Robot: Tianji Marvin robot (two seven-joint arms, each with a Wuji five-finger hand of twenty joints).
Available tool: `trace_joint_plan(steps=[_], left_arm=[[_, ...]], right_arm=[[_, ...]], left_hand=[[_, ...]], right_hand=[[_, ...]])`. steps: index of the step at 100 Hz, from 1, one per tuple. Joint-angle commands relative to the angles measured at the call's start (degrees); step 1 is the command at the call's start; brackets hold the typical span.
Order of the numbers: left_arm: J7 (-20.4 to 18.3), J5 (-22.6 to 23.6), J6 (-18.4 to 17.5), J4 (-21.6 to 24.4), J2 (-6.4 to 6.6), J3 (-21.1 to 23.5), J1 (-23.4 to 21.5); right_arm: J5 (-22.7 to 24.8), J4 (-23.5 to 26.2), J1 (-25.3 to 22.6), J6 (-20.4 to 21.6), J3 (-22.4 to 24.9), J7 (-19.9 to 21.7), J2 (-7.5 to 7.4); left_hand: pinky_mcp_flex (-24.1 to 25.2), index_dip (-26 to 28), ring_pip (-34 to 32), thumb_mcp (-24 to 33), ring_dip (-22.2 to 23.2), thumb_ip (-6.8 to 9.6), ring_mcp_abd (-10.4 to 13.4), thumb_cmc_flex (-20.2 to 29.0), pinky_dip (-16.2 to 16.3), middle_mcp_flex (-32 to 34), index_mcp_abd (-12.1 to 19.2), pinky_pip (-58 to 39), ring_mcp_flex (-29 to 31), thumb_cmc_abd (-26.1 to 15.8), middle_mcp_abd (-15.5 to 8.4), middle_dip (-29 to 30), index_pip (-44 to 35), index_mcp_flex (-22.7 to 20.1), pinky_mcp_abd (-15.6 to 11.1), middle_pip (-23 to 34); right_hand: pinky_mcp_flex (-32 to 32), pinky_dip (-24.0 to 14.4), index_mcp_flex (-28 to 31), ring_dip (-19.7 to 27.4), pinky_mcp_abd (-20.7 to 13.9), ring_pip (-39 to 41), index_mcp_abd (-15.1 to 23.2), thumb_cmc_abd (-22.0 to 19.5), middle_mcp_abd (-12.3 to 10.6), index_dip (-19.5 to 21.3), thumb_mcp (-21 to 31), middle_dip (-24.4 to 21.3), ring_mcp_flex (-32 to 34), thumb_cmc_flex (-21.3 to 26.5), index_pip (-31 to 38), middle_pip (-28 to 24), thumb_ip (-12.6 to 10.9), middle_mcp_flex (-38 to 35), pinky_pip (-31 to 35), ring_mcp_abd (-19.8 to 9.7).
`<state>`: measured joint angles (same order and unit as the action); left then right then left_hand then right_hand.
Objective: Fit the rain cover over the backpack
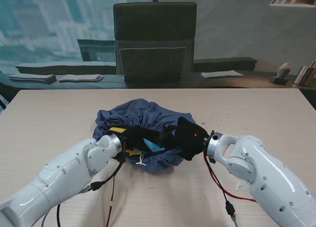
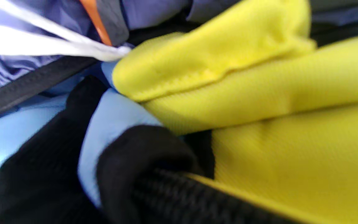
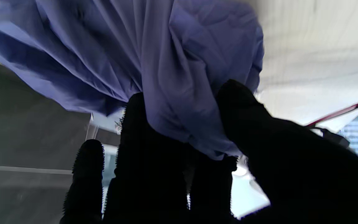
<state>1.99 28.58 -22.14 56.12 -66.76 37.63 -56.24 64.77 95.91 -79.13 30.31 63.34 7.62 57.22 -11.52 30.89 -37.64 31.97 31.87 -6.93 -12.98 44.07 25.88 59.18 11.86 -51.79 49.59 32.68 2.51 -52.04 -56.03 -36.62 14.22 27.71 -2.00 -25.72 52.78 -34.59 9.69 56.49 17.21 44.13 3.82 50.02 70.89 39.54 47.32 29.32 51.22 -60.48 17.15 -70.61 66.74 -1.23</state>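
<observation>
A blue-grey rain cover [image 1: 143, 113] lies bunched over the backpack at the table's middle, its opening turned toward me. Yellow backpack fabric [image 1: 117, 130] shows in that opening. My left hand [image 1: 140, 137], in a black glove, is pushed into the opening. In the left wrist view its fingers [image 2: 141, 161] curl around a light blue fold [image 2: 113, 118] beside the yellow backpack fabric [image 2: 275, 109]. My right hand [image 1: 190, 137] grips the cover's right edge. In the right wrist view the rain cover [image 3: 166, 62] is pinched between thumb and fingers [image 3: 148, 149]. A white drawcord [image 1: 141, 162] hangs from the near hem.
Red and black cables [image 1: 217, 180] trail from my right wrist across the table, and more cables [image 1: 106, 180] from my left. A black office chair [image 1: 154, 39] stands behind the table's far edge. Papers [image 1: 79, 78] lie on the dark desk beyond.
</observation>
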Motion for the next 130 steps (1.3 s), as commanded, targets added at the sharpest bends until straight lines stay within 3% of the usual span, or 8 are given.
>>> trace_joint_plan(steps=[1,47,65,92,99,107,120,130], left_arm=[[-1.2,0.1,0.6,-1.5,-0.06,-0.3,-0.9],[-0.3,-0.7,0.4,-2.7,-0.75,-1.2,-0.3],[0.2,-0.6,0.6,-2.4,-0.77,-0.5,-0.7],[-2.5,-2.7,2.3,6.4,0.70,7.0,-6.3],[-4.8,-2.6,2.9,9.9,1.68,9.2,-8.2],[-6.9,0.4,4.2,14.6,3.17,12.3,-10.8],[-14.2,4.9,7.6,23.8,5.70,18.1,-15.3],[-20.4,7.8,9.6,30.5,7.29,22.6,-18.6]], right_arm=[[-4.4,-0.3,0.5,-1.0,-1.1,-0.3,1.13],[1.1,-7.2,4.7,-6.6,-10.8,-34.0,4.54],[0.9,-7.8,5.4,-6.4,-12.3,-37.3,5.00],[-0.2,-12.8,8.1,-9.6,-13.8,-33.0,4.71],[-0.3,-14.1,8.4,-10.2,-13.9,-33.4,4.69],[-0.2,-15.1,8.2,-10.3,-13.5,-34.3,4.62],[0.5,-15.9,7.4,-9.7,-12.1,-35.8,4.38],[0.9,-16.3,6.9,-9.4,-11.3,-36.5,4.22]], left_hand=[[0.7,-0.6,0.0,7.9,-0.6,2.62,1.8,4.9,0.8,2.7,3.7,-1.2,1.8,-1.1,-1.6,1.2,-3.1,-5.8,1.2,-0.6],[1.6,-2.0,-0.1,7.5,-0.6,2.37,1.8,5.0,0.9,2.8,3.8,-1.0,1.7,-1.1,-1.6,1.5,-3.1,-6.1,1.5,-0.9],[1.8,-2.6,-0.2,7.0,-0.6,2.33,2.1,4.8,1.0,2.7,4.2,-1.2,1.2,-1.1,-2.1,1.7,-3.0,-6.2,1.8,-1.1],[1.7,-5.7,-0.3,4.7,-0.6,1.84,1.4,3.6,1.1,0.4,2.1,-1.2,0.3,-1.0,-1.3,5.0,-3.1,-5.7,2.0,1.9],[1.9,-5.7,1.7,1.6,-0.8,1.68,0.8,-0.3,0.9,-8.1,-1.5,-0.7,-3.7,2.0,0.1,13.6,-0.3,-1.5,1.4,7.8],[5.5,-0.9,4.1,4.5,0.1,2.55,0.2,-11.3,-0.1,-20.2,-8.9,1.5,-13.6,1.7,0.8,17.5,8.6,6.5,0.3,6.5],[11.4,-4.5,8.6,-5.1,-1.2,2.32,0.0,-13.5,-2.3,-38.5,-12.7,5.9,-30.0,0.4,2.3,22.2,17.1,20.6,-2.0,-0.7],[13.4,-8.4,11.9,-10.3,-3.1,2.60,0.0,-13.7,-3.4,-44.1,-13.6,7.6,-35.5,-1.5,2.9,25.4,20.5,22.7,-2.7,-4.0]], right_hand=[[0.4,1.0,3.0,-0.3,1.1,1.8,6.1,1.3,3.0,0.6,3.9,1.2,4.0,-0.5,4.1,-1.2,1.5,-2.0,1.7,-3.0],[-2.2,0.5,3.3,1.5,1.8,0.1,7.4,2.0,1.9,0.0,6.4,0.8,4.8,-1.6,4.8,0.2,2.1,-3.2,5.0,-2.8],[-3.3,0.2,2.7,3.4,1.7,-1.4,9.8,0.9,-0.4,-0.4,5.5,-0.9,4.4,-2.6,4.6,2.8,2.3,-2.6,6.0,-3.6],[-3.0,0.6,2.5,5.2,1.8,-4.3,9.9,0.3,-1.1,-1.3,4.4,-2.9,3.4,-2.5,4.4,5.9,2.1,-1.4,5.1,-2.7],[-3.0,0.7,2.4,5.8,2.0,-5.5,10.0,0.2,-1.6,-1.4,4.1,-4.9,2.9,-2.5,4.5,8.3,1.9,-0.8,5.0,-2.3],[-2.9,0.8,2.3,6.2,2.0,-6.2,10.1,0.2,-1.9,-1.4,4.1,-7.3,2.5,-2.5,4.6,11.2,1.9,0.0,4.8,-2.3],[-3.2,0.8,2.4,6.4,2.2,-6.6,9.8,0.4,-1.8,-1.5,4.3,-8.7,2.7,-2.3,4.7,12.6,1.9,-0.4,4.9,-2.1],[-3.2,0.8,2.4,6.5,2.2,-6.7,9.8,0.4,-1.9,-1.4,4.5,-8.6,2.6,-2.4,4.8,12.3,1.9,-0.2,4.9,-2.1]])
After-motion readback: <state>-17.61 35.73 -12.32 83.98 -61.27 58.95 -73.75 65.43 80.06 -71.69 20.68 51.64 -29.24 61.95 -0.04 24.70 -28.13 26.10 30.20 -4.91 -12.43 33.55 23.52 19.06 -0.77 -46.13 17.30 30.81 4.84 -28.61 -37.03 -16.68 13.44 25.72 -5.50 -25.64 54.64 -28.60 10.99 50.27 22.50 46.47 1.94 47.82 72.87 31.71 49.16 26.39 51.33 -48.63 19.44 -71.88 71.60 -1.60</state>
